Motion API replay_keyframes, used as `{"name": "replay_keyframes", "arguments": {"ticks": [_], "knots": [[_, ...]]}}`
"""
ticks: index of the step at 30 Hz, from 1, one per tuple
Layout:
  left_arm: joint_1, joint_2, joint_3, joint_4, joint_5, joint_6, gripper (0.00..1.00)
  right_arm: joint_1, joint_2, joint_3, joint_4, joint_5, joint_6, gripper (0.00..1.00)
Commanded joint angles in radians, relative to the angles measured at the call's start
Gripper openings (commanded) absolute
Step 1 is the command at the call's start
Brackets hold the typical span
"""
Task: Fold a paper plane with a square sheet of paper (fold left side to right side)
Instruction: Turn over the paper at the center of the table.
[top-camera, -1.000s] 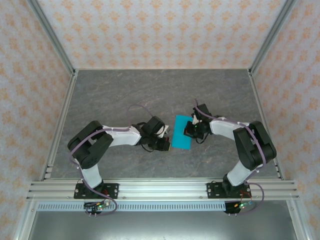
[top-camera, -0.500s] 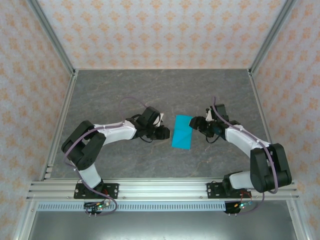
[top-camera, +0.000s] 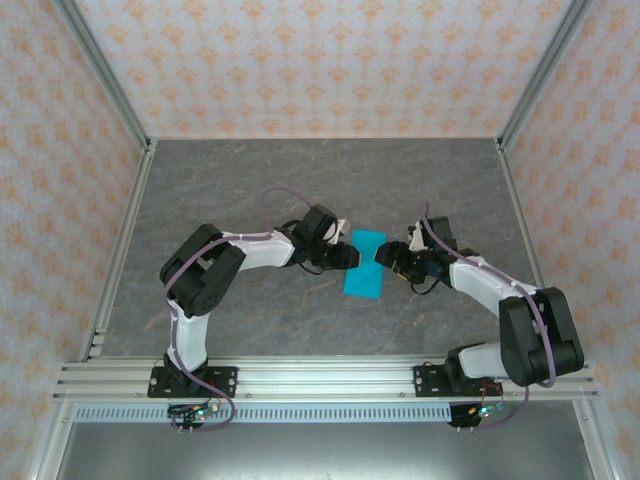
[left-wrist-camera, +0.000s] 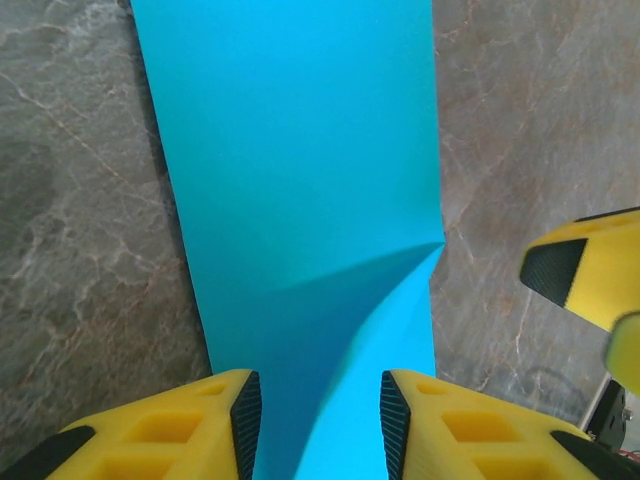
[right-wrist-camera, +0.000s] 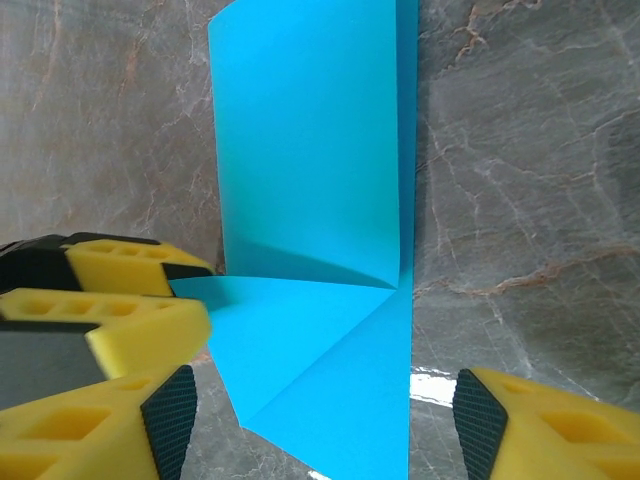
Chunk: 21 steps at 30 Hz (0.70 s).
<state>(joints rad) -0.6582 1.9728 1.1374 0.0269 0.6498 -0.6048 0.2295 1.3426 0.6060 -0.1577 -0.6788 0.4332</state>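
The square sheet of paper (top-camera: 365, 272) lies mid-table, bright cyan, folded into a narrow upright strip. My left gripper (top-camera: 349, 256) is at its left edge and my right gripper (top-camera: 388, 257) at its right edge, both near the strip's far half. In the left wrist view the paper (left-wrist-camera: 300, 150) runs between the open left gripper (left-wrist-camera: 320, 420), with one layer bulging up. In the right wrist view a raised flap of the paper (right-wrist-camera: 310, 130) reaches into the left gripper (right-wrist-camera: 120, 290). The right gripper (right-wrist-camera: 320, 420) stands wide open astride the paper.
The grey marbled table (top-camera: 250, 180) is walled by patterned panels on three sides. An aluminium rail (top-camera: 320, 378) carrying both arm bases runs along the near edge. Bare tabletop lies all around the paper.
Both grippers were shut beside the paper's middle a second ago and now stand open. They drew back, then returned to the strip's far half, one on each edge.
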Motion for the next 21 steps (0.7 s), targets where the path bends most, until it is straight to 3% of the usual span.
{"name": "replay_keyframes", "arguments": {"ticks": [1,6,9,15,21], "knots": [[0.005,0.006,0.037,0.002,0.016,0.011,0.38,0.0,-0.016,0.001,0.009,-0.01,-0.022,0.72],[0.005,0.002,0.031,-0.031,-0.03,0.028,0.15,0.002,-0.002,0.0,0.02,-0.014,-0.019,0.72],[0.005,-0.02,0.02,-0.047,-0.06,0.041,0.08,0.002,0.013,0.001,0.037,-0.021,-0.008,0.74],[0.005,-0.057,0.006,-0.068,-0.079,0.06,0.06,0.003,0.059,0.001,0.118,-0.077,0.038,0.76],[0.006,-0.057,0.001,-0.073,-0.082,0.06,0.06,0.02,0.109,0.018,0.169,-0.107,0.059,0.7]]}}
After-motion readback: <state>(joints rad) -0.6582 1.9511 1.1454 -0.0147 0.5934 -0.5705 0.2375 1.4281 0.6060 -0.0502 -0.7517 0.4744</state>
